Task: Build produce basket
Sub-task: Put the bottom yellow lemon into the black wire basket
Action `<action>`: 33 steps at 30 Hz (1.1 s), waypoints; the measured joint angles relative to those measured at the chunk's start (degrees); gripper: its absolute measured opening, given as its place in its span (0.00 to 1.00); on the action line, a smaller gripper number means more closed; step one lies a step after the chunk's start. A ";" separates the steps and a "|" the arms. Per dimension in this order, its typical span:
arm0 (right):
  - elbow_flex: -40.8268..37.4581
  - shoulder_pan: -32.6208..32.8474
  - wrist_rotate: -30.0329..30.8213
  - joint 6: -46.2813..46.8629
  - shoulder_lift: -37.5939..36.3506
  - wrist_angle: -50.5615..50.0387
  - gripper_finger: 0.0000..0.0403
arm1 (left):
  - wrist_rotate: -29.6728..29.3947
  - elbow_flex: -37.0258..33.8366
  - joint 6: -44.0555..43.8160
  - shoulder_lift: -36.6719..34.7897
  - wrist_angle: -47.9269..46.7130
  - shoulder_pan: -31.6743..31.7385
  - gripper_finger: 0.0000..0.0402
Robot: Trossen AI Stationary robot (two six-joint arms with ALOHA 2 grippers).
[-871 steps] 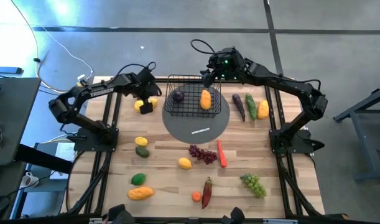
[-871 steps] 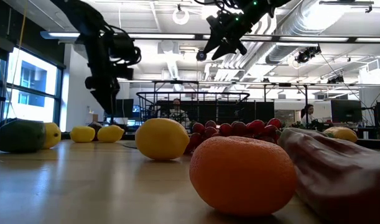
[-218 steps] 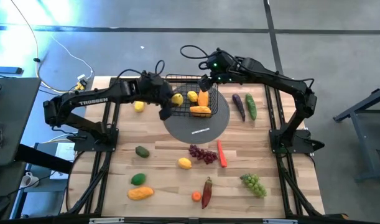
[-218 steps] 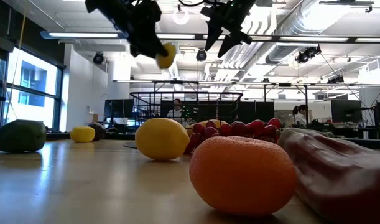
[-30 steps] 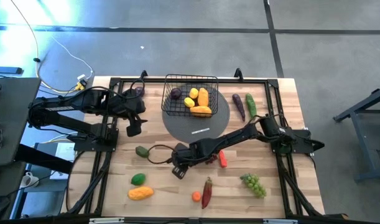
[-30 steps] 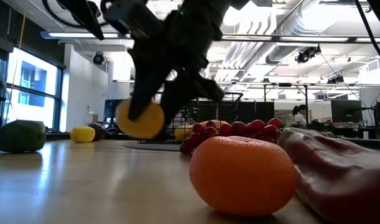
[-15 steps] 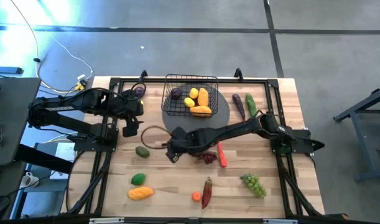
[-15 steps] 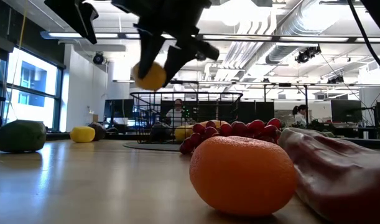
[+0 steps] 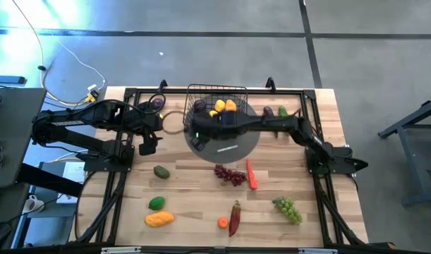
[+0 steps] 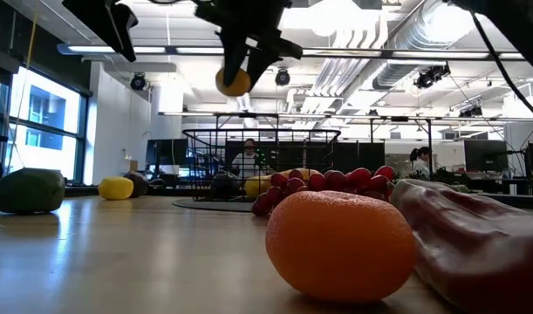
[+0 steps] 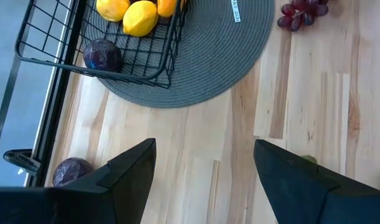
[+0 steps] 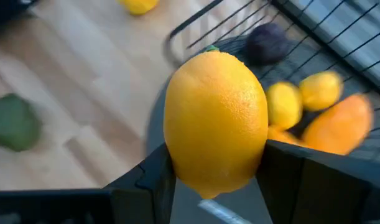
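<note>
The black wire basket (image 9: pixel 216 106) stands on the grey round mat (image 9: pixel 233 144) and holds a purple plum (image 11: pixel 102 55), lemons (image 11: pixel 140 17) and orange pieces. My right gripper (image 9: pixel 196 132) hangs over the basket's near-left corner, shut on a yellow lemon (image 12: pixel 216 121), high above the table in the low view (image 10: pixel 234 83). My left gripper (image 11: pixel 205 163) is open. It hovers left of the mat (image 9: pixel 148 143) over bare wood and touches nothing. My right gripper pinches the lemon across its middle (image 12: pixel 177 143) between the two fingers (image 12: pixel 149 183), one on each side. The fingers come down at it from above in the low view. The lemon is lifted clear of the table, its green stem end (image 12: pixel 209 50) pointing away from the wrist.
A plum (image 9: pixel 157 102) and a lemon (image 10: pixel 116 187) lie left of the basket. Eggplant (image 9: pixel 269 113) and cucumber (image 9: pixel 283 113) lie to its right. Nearer lie purple grapes (image 9: pixel 231 175), a carrot (image 9: pixel 251 173), green fruits (image 9: pixel 161 171), a mango (image 9: pixel 159 219), a pepper (image 9: pixel 234 217), an orange (image 9: pixel 222 223) and green grapes (image 9: pixel 288 208).
My right gripper has carried the lemon from low over the middle of the table, up and toward the far edge, to the basket's near-left corner. The lemon has risen well clear of the wood. My left arm has drawn back from the basket and is now still.
</note>
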 joint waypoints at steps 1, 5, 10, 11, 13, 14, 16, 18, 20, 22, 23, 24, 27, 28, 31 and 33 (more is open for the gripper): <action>0.79 -1.06 -0.37 -1.90 0.00 -0.63 0.39 | 0.00 0.00 -0.06 0.00 0.00 0.00 0.65; 1.99 -5.37 -4.01 -9.74 -0.02 -0.52 0.39 | 0.00 0.00 -0.07 0.00 0.00 0.00 0.65; 0.49 -10.55 -11.20 -18.38 0.00 -0.31 0.39 | 0.00 0.00 -0.95 0.00 -0.40 0.00 0.65; -0.28 -11.45 -12.51 -19.79 0.00 -0.21 0.39 | 0.01 0.00 -1.37 0.00 -0.44 0.00 0.65; -2.04 -12.96 -15.72 -22.18 0.00 1.02 0.39 | 0.02 0.00 -2.36 0.00 -0.46 0.00 0.65; -2.96 -13.63 -17.66 -23.28 0.00 1.59 0.39 | 0.02 0.00 -3.00 0.00 -0.49 0.00 0.65; -5.09 -14.76 -20.93 -25.39 0.00 2.06 0.39 | 0.02 0.00 -4.40 0.00 -0.85 0.00 0.65; -7.88 -15.64 -23.00 -26.99 0.00 4.41 0.39 | 0.02 0.00 -5.66 0.00 -1.09 0.00 0.65; -9.94 -16.36 -24.85 -27.77 0.09 5.01 0.39 | 0.02 0.00 -7.04 0.00 -1.09 0.00 0.65; -11.97 -16.96 -26.68 -29.49 0.09 7.39 0.39 | 0.02 0.00 -8.51 0.00 -1.09 0.00 0.65; -12.87 -17.23 -27.13 -30.25 0.09 7.91 0.39 | 0.02 0.00 -9.09 0.00 -1.09 0.00 0.65; -13.62 -17.54 -27.22 -30.75 0.09 7.91 0.39 | 0.02 0.00 -9.69 0.00 -1.09 0.00 0.65; -15.18 -18.60 -28.46 -31.65 0.09 9.47 0.39 | 0.02 0.00 -11.73 0.00 -1.09 0.00 0.65; -15.41 -18.98 -28.86 -31.96 0.09 9.40 0.39 | 0.02 0.00 -12.20 -0.01 -1.09 0.00 0.65; -15.50 -19.87 -28.84 -33.46 0.09 9.85 0.39 | 0.02 0.00 -12.77 -0.02 -1.09 0.00 0.65; -15.50 -20.30 -28.75 -34.05 0.07 10.91 0.39 | 0.02 0.02 -12.79 -0.02 -1.09 0.00 0.65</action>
